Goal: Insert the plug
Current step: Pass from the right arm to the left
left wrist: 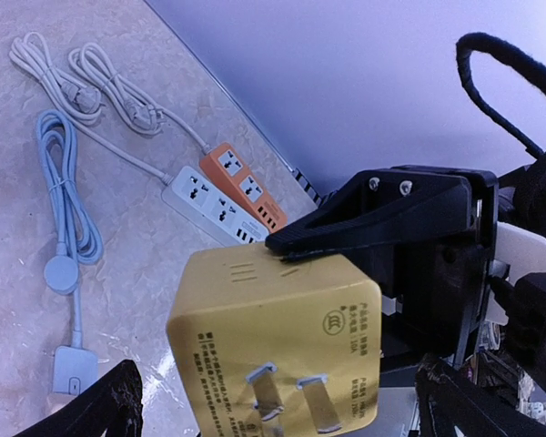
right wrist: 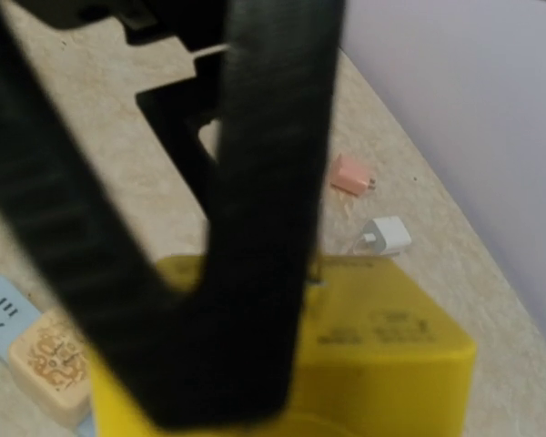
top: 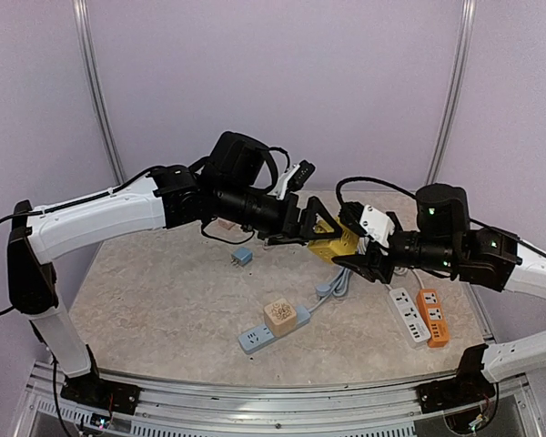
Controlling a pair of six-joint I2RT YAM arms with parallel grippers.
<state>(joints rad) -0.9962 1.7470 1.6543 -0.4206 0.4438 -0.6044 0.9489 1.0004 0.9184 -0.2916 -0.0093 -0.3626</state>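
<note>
**Colleague:** Where is the yellow plug (top: 335, 244) at this moment?

**Operator:** I see it in the air above the table (top: 155, 300), a little right of the centre of the top view, between the two arms. The right gripper (top: 350, 259) is clamped on it. In the left wrist view one black finger (left wrist: 373, 214) of that gripper lies on the plug's top face, and the two flat pins point toward the lower edge of the frame. The second finger is hidden from me.

**Colleague:** And the left gripper (top: 320, 228)?

**Operator:** Its fingers (left wrist: 105, 410) are spread wide. They sit in the two lower corners of the left wrist view, with a gap to the plug on each side.

**Colleague:** How much room is there around it?

**Operator:** Just below the plug in the top view lies a coiled grey cable (top: 337, 284). The white strip (top: 408, 315) and the orange strip (top: 432, 319) lie side by side at the lower right, close to the right edge of the table. The widest open surface I find at the left of the frame. A small blue charger (top: 242, 258) lies near the centre.

**Colleague:** What sits in the sockets?

**Operator:** The blue strip (top: 255, 339) is at the lower middle, near the front edge. A beige cube (top: 285, 316) sits in its middle.
</note>
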